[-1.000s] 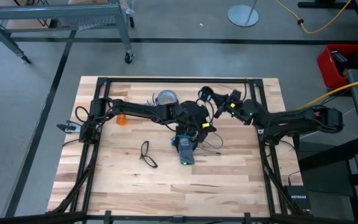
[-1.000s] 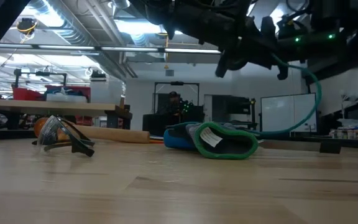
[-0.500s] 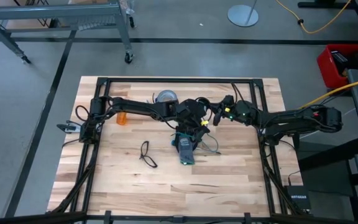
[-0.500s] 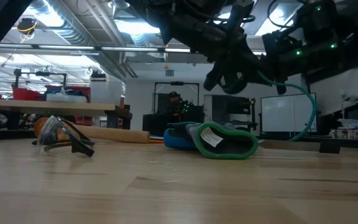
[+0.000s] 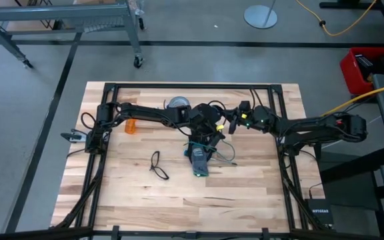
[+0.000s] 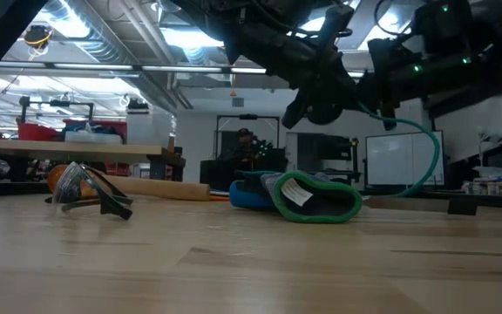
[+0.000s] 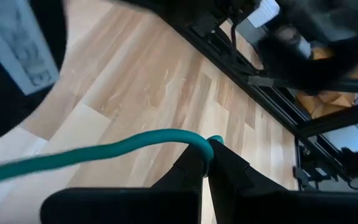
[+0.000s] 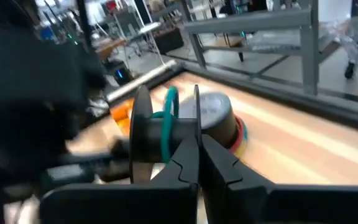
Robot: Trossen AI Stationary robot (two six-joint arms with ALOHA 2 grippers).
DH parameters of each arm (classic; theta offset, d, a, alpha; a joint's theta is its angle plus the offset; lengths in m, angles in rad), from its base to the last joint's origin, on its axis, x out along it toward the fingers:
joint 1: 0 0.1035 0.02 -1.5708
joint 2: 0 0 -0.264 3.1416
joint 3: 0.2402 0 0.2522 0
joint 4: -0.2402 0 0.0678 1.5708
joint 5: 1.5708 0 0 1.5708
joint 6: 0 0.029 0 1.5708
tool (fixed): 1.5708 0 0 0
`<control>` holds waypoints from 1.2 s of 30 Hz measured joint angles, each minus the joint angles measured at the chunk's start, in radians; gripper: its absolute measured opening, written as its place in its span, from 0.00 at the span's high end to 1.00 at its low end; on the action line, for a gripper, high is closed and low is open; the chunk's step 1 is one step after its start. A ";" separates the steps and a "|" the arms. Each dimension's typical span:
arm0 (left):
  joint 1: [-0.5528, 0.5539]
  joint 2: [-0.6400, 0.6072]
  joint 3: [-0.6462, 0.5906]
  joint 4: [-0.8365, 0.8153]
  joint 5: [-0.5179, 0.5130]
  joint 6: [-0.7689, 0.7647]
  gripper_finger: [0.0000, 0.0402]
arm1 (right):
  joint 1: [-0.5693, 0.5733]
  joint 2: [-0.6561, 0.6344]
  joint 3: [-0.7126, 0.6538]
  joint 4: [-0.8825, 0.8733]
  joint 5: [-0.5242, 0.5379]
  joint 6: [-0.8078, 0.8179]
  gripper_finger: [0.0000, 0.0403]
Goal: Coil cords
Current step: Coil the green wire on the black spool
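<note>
One cord shows: a teal cord (image 7: 123,147), pinched by the closed left gripper (image 7: 207,163) and wound onto a spool (image 8: 160,134) clamped in the right gripper (image 8: 199,163) above mid-table; a pair of glasses (image 5: 157,165) lies on the table (image 5: 245,200).

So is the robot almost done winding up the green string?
Not yet. A few turns of teal cord already sit on the spool held by the right gripper. The left gripper pinches the cord, feeding it. A long stretch still hangs loose.
</note>
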 joint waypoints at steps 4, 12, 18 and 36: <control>-0.006 0.000 0.000 0.013 -0.024 -0.011 1.00 | 0.023 0.013 0.050 -0.007 0.012 -0.030 1.00; -0.020 0.000 -0.001 0.023 -0.024 -0.011 1.00 | 0.071 0.065 0.093 -0.126 0.114 -0.091 1.00; -0.026 -0.003 0.000 0.019 -0.025 0.006 1.00 | 0.073 0.064 0.095 -0.146 0.141 -0.089 1.00; -0.012 -0.004 0.012 0.004 -0.009 0.055 1.00 | 0.071 0.063 0.095 -0.327 0.060 -0.069 1.00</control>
